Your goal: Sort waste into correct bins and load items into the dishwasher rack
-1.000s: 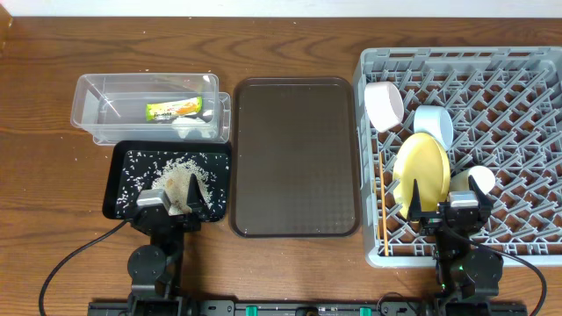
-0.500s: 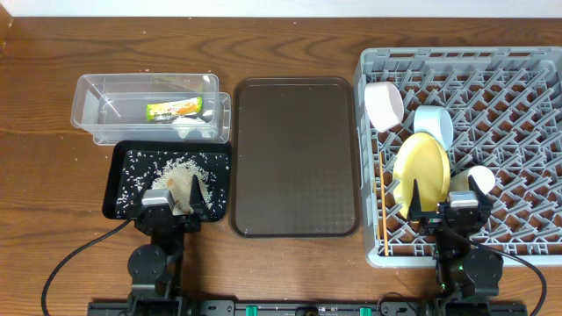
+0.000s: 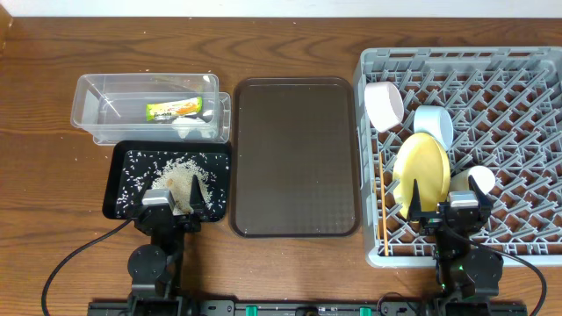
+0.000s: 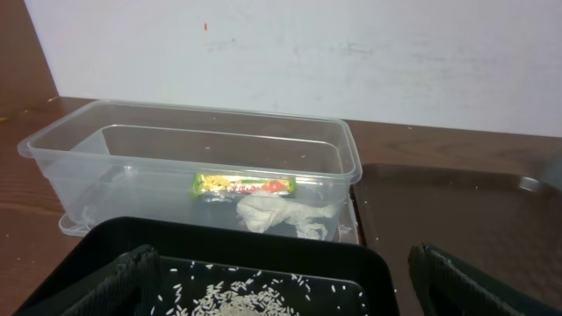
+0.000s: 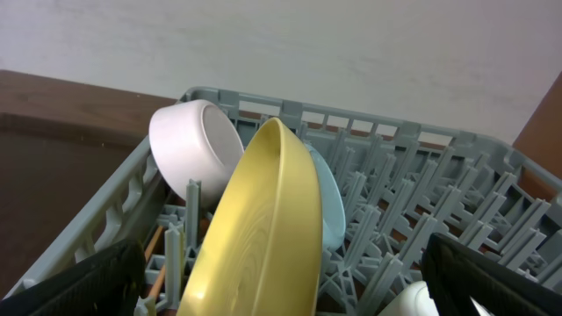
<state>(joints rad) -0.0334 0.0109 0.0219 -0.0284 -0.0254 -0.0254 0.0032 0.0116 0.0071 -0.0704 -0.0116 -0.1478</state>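
Observation:
The printed wrapper (image 3: 175, 111) and a white scrap (image 4: 281, 213) lie in the clear tub (image 3: 88, 92). Rice bits (image 3: 180, 178) lie in the black tray (image 3: 118, 171). The grey rack (image 3: 518, 61) holds the white bowl (image 3: 384, 104), light-blue bowl (image 3: 435, 125), yellow plate (image 3: 421, 168) on edge, pale cup (image 3: 477, 182) and chopsticks (image 3: 383, 206). My left gripper (image 3: 174, 204) is open and empty over the black tray's near edge. My right gripper (image 3: 445, 213) is open and empty, its fingers on either side of the plate (image 5: 263, 237).
A large brown serving tray (image 3: 294, 154) lies between the bins and the rack. The wooden table's front edge runs just behind both arm bases.

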